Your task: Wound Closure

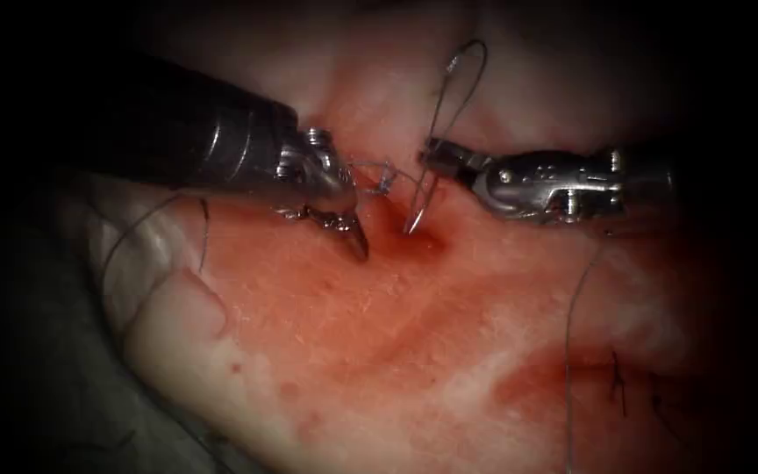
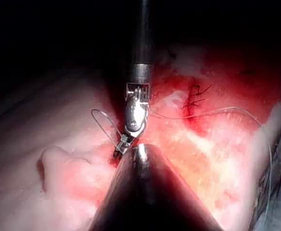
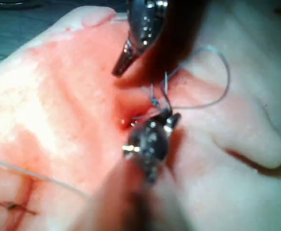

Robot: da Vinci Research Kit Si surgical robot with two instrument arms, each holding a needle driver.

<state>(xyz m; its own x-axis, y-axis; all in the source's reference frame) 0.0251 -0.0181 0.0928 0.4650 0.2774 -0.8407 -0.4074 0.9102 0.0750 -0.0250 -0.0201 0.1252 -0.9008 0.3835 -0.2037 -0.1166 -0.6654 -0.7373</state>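
Note:
The tissue is wet with red fluid around the cut. My right tool is shut on the curved needle near its tail end. The needle stands steeply, its point in the tissue at the cut, just right of the left tool. A thread loop rises above the right jaws. My left tool points down on the cut's left side, shut and holding nothing, its tip at the tissue. The right wrist view has the right tool by the needle and the left tool beyond.
A blue knot sits on the cut between the tools. Thread trails down the right side past earlier dark stitches. Another strand curves over the tissue's left edge. The right tool and thread loop appear in the left wrist view.

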